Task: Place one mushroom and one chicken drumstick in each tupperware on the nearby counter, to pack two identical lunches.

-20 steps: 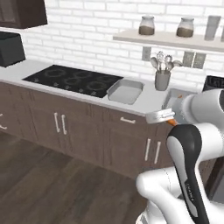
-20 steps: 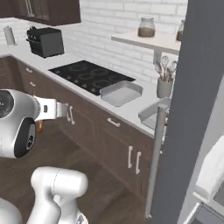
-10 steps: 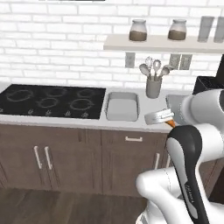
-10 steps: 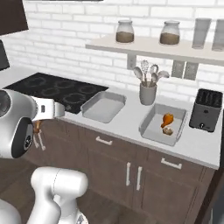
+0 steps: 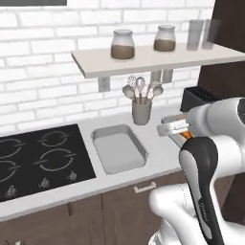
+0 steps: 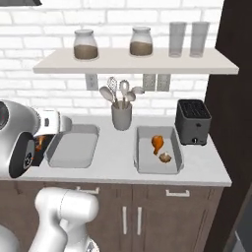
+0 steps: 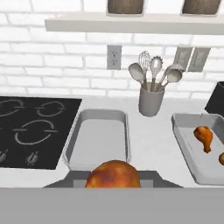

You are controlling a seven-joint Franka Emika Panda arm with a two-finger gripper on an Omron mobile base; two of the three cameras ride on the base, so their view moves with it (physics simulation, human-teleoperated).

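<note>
Two trays sat on the counter (image 6: 115,165) in front of you. The left tray (image 6: 74,147) lay just right of the stovetop (image 5: 38,160) and its floor was bare. The right tray (image 6: 158,151) lay just left of the toaster (image 6: 193,121) and held a drumstick (image 6: 157,142) with a mushroom (image 6: 165,158) just beside it, nearer the front rim. Between the trays, toward the wall, stood a grey utensil holder (image 6: 121,115) with spoons and a whisk.

In the hand view you had the left tray (image 7: 99,142) straight ahead and the right tray (image 7: 199,151) off to the right, with its drumstick (image 7: 204,136) lying on the tray floor. A round, golden-brown drumstick (image 7: 113,174) sat at the very bottom of that view, right where the fingertips would rise. Your gripper (image 6: 40,143) was pressed in on it; in the right base view an orange-brown bit showed just under the wrist, at the left tray's left end. In the left base view the same orange showed beside the wrist (image 5: 179,128), over the counter right of the left tray (image 5: 118,149).

A wall shelf (image 6: 133,61) above carried two jars and two glasses.
</note>
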